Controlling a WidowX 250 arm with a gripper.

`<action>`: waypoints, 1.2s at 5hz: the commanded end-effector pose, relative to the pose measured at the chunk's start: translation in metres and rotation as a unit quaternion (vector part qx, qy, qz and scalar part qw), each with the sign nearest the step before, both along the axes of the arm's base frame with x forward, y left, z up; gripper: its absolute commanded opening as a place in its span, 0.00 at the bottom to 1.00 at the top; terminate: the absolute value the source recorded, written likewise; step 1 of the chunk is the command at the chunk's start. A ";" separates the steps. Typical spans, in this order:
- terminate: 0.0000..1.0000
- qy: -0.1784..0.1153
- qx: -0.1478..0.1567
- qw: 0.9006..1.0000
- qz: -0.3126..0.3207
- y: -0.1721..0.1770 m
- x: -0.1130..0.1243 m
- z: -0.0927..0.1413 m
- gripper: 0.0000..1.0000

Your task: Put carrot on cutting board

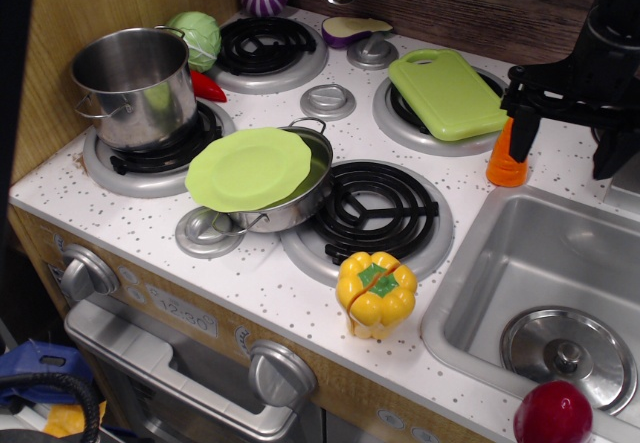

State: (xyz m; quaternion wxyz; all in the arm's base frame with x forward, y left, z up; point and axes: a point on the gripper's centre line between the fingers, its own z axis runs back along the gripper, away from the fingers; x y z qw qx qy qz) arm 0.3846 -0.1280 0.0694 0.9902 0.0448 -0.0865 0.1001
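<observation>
Black tool (560,133) at right edge, prongs spread apart, one prong over the carrot (505,163) — upright on the speckled surface (250,273) just beside the cutting board (445,93), board lying on the back-right burner (400,113)

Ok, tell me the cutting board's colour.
Light lime green; the cutting board shows plainly in the single overhead view.

White speckled tabletop (250,273) with four burners: yellow bell pepper (376,293) at front edge, carrot (504,163) upright beside sink (470,293), right.
</observation>
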 end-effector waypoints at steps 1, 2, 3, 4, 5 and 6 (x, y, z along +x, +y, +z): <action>0.00 -0.041 0.016 0.998 -0.042 0.029 0.028 0.025 1.00; 0.00 -0.047 0.027 0.997 -0.060 0.035 0.036 0.027 1.00; 0.00 -0.058 0.019 0.996 -0.064 0.037 0.043 0.023 1.00; 0.00 -0.069 0.013 0.996 -0.061 0.035 0.047 0.015 1.00; 0.00 -0.079 0.007 0.995 -0.063 0.037 0.050 0.007 1.00; 0.00 -0.085 -0.007 0.994 -0.065 0.038 0.051 -0.001 1.00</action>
